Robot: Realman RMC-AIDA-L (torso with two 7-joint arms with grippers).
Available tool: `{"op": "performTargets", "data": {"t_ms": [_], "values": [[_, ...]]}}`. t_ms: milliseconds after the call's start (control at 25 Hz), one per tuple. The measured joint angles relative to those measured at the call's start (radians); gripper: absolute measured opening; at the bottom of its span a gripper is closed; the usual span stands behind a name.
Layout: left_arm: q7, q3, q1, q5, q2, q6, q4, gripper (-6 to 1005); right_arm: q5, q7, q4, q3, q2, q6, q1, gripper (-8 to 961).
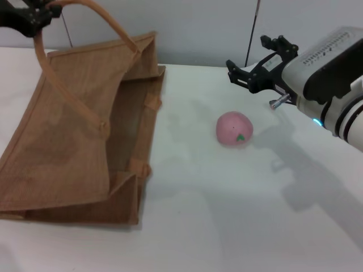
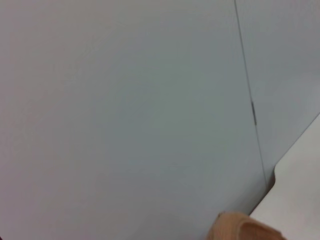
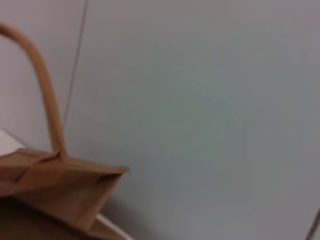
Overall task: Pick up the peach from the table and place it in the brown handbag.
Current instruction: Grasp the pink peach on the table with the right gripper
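The pink peach (image 1: 232,128) lies on the white table (image 1: 227,221), right of the brown handbag (image 1: 74,141). The bag lies with its mouth open toward the peach. My left gripper (image 1: 33,17) is at the top left, shut on one of the bag's handles (image 1: 116,25) and holding it up. My right gripper (image 1: 253,56) is open and empty in the air, behind and to the right of the peach, apart from it. The right wrist view shows the handbag (image 3: 55,190) and a raised handle (image 3: 45,95). The peach is not in either wrist view.
A grey wall (image 1: 215,28) stands behind the table's far edge. The left wrist view shows mostly that wall (image 2: 125,110), a bit of tan handle (image 2: 245,229) and a table corner (image 2: 300,190).
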Motion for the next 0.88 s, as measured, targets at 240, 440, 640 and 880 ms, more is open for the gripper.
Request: {"op": "performTargets", "data": {"t_ms": [240, 440, 640, 880], "values": [[-0.048, 0.01, -0.007, -0.012, -0.002, -0.073, 0.123, 126, -0.039, -0.011, -0.135, -0.002, -0.01, 0.227, -0.024, 895], [-0.071, 0.023, -0.015, -0.006, 0.0, -0.111, 0.177, 126, -0.039, -0.052, -0.2, 0.003, -0.012, 0.383, -0.027, 895], [-0.105, 0.063, -0.016, -0.003, 0.002, -0.129, 0.236, 127, -0.032, -0.081, -0.26, 0.004, -0.015, 0.513, -0.029, 896], [-0.125, 0.065, -0.024, -0.011, 0.002, -0.162, 0.278, 127, -0.03, -0.099, -0.307, 0.0, -0.009, 0.663, -0.021, 897]]}}
